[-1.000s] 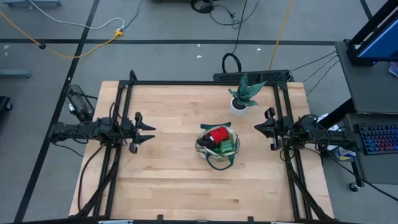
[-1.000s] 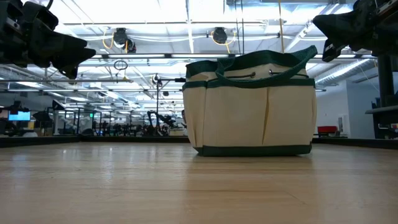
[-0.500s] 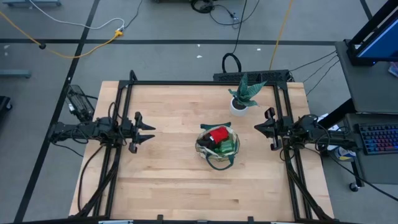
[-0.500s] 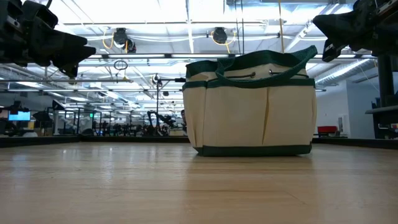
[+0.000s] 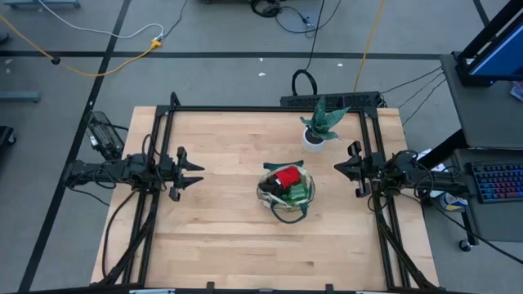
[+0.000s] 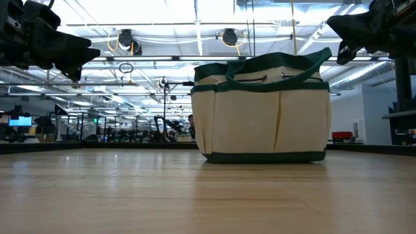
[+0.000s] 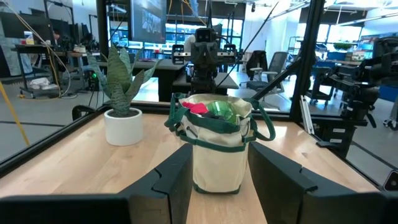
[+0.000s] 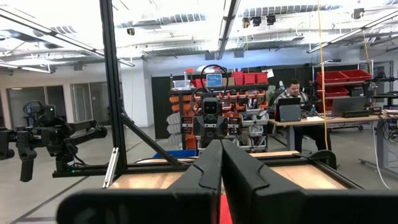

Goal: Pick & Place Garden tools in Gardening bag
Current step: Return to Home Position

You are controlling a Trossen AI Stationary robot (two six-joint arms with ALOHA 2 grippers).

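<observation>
High view first: nothing has shifted from the frames half a second and a second back. Both arms, the bag and the plant lie just where they did.

At the left edge of the table the left gripper is held level above the wood, pointing toward the middle and well apart from everything. Its fingers stand partly open, and the left wrist view looks between them at the bag.

The gardening bag sits upright on the table a little right of centre, between the two arms and touched by neither. It is a small, round, soft tote of beige cloth. A dark green band runs around its rim and another around its foot, and stitched pockets line its side. It has dark green loop handles, one of which falls outward toward the near edge. Its mouth is open and full: the red gloves lie on top, with the green spray bottle beside them. The other tools inside cannot be told apart.

Behind the bag and slightly to the right, near the far edge, a spiky green plant stands in a white pot, apart from the bag.

At the right edge the right gripper hangs level above the table, pointing inward, well clear of bag and pot. The right wrist view shows its fingers pressed together.
</observation>
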